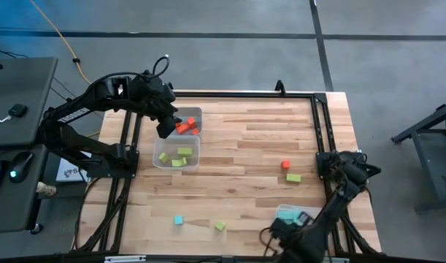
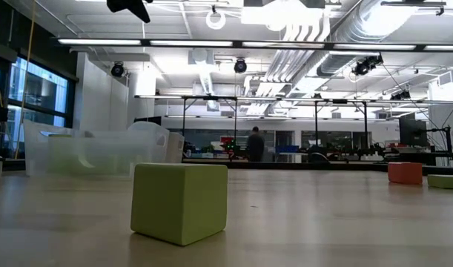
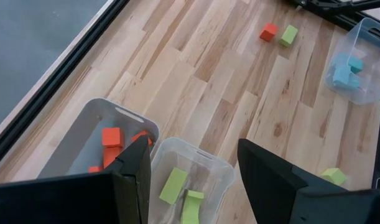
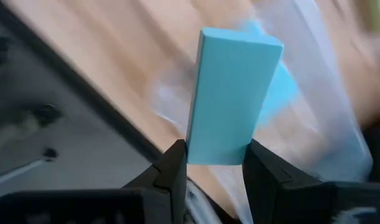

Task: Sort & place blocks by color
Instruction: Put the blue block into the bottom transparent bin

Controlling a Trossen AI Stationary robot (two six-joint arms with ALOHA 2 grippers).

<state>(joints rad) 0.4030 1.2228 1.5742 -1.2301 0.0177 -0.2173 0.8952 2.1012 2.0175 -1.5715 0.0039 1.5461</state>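
Note:
My right gripper (image 4: pixel 214 155) hangs near the table's near right edge (image 1: pixel 281 231), shut on a teal bar (image 4: pixel 233 93) beside the clear tub (image 1: pixel 301 216) that holds teal blocks (image 3: pixel 348 68). My left gripper (image 3: pixel 190 162) hovers open over two clear tubs at the far left: one with red blocks (image 1: pixel 186 126), one with green blocks (image 1: pixel 179 155). A red block (image 1: pixel 285 165) and a green block (image 1: pixel 293 177) lie flat on the table at the right. A teal block (image 1: pixel 178 220) and a green cube (image 1: pixel 220 226) lie near the front edge. My right gripper pinches the teal bar by one end (image 4: pixel 216 147) between its two fingers, which press on its two narrow side faces. The fingers point down from above. The bar sticks out past the fingertips, lifted clear over the tub's rim (image 4: pixel 326 118) and the table edge.
The table's black frame (image 1: pixel 321 124) runs along the left, far and right sides. The middle of the wooden top (image 1: pixel 237 161) is bare. In the low view the green cube (image 2: pixel 180 202) stands close in front, the tubs (image 2: pixel 100 152) at the back left.

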